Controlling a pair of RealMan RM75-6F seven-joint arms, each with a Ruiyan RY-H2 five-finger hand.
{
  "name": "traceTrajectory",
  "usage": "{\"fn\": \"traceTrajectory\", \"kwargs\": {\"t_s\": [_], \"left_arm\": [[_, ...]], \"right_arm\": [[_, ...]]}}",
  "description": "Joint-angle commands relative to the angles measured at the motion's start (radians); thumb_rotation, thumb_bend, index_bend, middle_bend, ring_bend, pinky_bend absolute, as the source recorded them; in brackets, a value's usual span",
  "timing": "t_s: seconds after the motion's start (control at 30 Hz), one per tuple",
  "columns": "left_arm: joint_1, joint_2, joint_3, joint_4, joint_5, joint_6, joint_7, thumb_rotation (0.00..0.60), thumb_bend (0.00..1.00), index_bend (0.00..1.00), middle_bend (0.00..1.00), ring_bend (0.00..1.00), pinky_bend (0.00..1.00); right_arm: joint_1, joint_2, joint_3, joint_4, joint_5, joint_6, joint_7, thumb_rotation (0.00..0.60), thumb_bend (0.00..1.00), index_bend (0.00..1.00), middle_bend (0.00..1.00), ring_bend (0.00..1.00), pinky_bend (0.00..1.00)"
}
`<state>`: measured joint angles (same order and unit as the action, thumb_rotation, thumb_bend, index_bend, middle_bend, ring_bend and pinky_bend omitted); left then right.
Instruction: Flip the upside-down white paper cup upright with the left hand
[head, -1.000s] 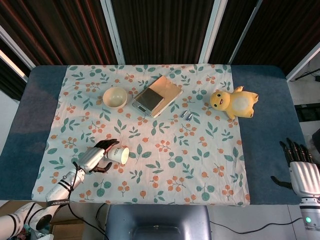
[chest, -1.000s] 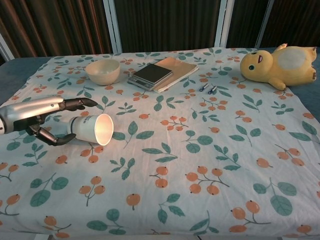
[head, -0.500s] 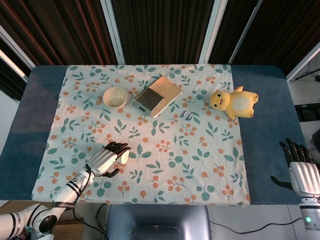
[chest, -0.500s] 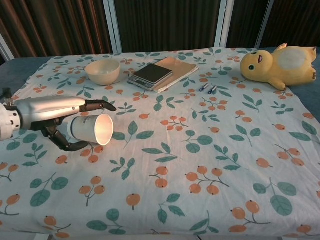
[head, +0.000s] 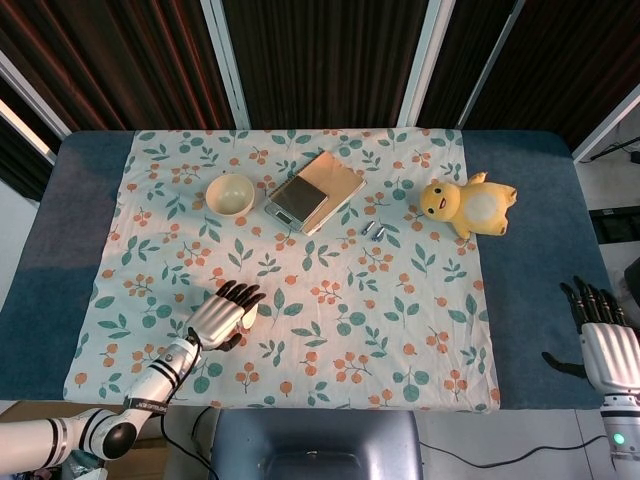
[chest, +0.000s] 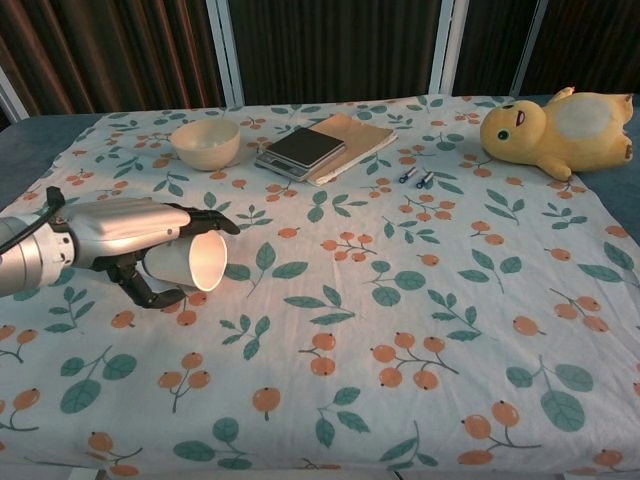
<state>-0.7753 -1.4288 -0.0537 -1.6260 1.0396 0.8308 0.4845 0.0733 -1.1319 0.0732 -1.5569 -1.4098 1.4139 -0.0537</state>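
Observation:
The white paper cup (chest: 192, 262) lies tilted on its side near the cloth's front left, its open mouth facing right toward the table's middle. My left hand (chest: 135, 235) wraps over it from above, fingers over the top and thumb underneath, holding it. In the head view the left hand (head: 222, 315) covers nearly all of the cup (head: 249, 315), only a sliver of rim showing. My right hand (head: 602, 335) hangs at the far right edge, off the cloth, fingers apart and holding nothing.
On the floral cloth (head: 400, 330) stand a cream bowl (head: 230, 194), a scale on a notebook (head: 313, 191), two small batteries (head: 373, 230) and a yellow plush toy (head: 467, 206) at the back right.
My left hand has rolled further over the cup and shifted slightly right, so the cup is more covered. The right hand has not moved.

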Motion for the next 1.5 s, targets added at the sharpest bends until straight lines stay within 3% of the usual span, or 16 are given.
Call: {"fn": "traceTrajectory", "kwargs": {"t_s": [0.03, 0.17, 0.53, 0.83, 0.93, 1.17, 1.37, 1.5], "left_arm": [[-0.006, -0.002, 0.003, 0.004, -0.014, -0.002, 0.010, 0.600, 0.39, 0.00, 0.00, 0.00, 0.00], [-0.012, -0.004, 0.002, 0.009, -0.038, -0.004, 0.015, 0.600, 0.39, 0.00, 0.01, 0.00, 0.01], [-0.014, -0.032, 0.008, 0.039, -0.062, 0.032, 0.022, 0.600, 0.47, 0.00, 0.23, 0.00, 0.04], [-0.003, -0.035, -0.015, 0.030, -0.024, 0.065, -0.044, 0.600, 0.49, 0.00, 0.26, 0.02, 0.04], [0.017, -0.037, -0.052, 0.010, -0.002, 0.072, -0.162, 0.600, 0.49, 0.00, 0.27, 0.03, 0.04], [0.080, -0.064, -0.152, 0.024, 0.043, 0.048, -0.585, 0.600, 0.49, 0.00, 0.27, 0.03, 0.04], [0.132, -0.104, -0.181, 0.119, 0.140, 0.037, -0.913, 0.600, 0.48, 0.00, 0.26, 0.02, 0.03], [0.168, -0.158, -0.179, 0.190, 0.185, 0.100, -1.019, 0.600, 0.48, 0.00, 0.27, 0.03, 0.07]], "right_arm": [[0.001, -0.002, 0.000, 0.000, 0.001, -0.001, -0.002, 0.600, 0.18, 0.00, 0.00, 0.00, 0.00], [0.002, -0.003, 0.000, 0.001, 0.002, -0.005, -0.005, 0.600, 0.18, 0.00, 0.00, 0.00, 0.00], [0.005, -0.003, -0.002, 0.006, 0.011, -0.018, 0.003, 0.600, 0.18, 0.00, 0.00, 0.00, 0.00], [0.008, -0.002, 0.001, 0.004, 0.019, -0.025, 0.002, 0.600, 0.18, 0.00, 0.00, 0.00, 0.00], [0.009, -0.001, 0.000, 0.002, 0.022, -0.031, 0.000, 0.600, 0.18, 0.00, 0.00, 0.00, 0.00], [0.011, 0.005, -0.002, -0.006, 0.022, -0.037, -0.001, 0.600, 0.18, 0.00, 0.00, 0.00, 0.00], [0.011, 0.010, -0.005, -0.012, 0.022, -0.037, -0.009, 0.600, 0.18, 0.00, 0.00, 0.00, 0.00], [0.013, 0.006, -0.005, -0.012, 0.030, -0.044, -0.022, 0.600, 0.18, 0.00, 0.00, 0.00, 0.00]]}}
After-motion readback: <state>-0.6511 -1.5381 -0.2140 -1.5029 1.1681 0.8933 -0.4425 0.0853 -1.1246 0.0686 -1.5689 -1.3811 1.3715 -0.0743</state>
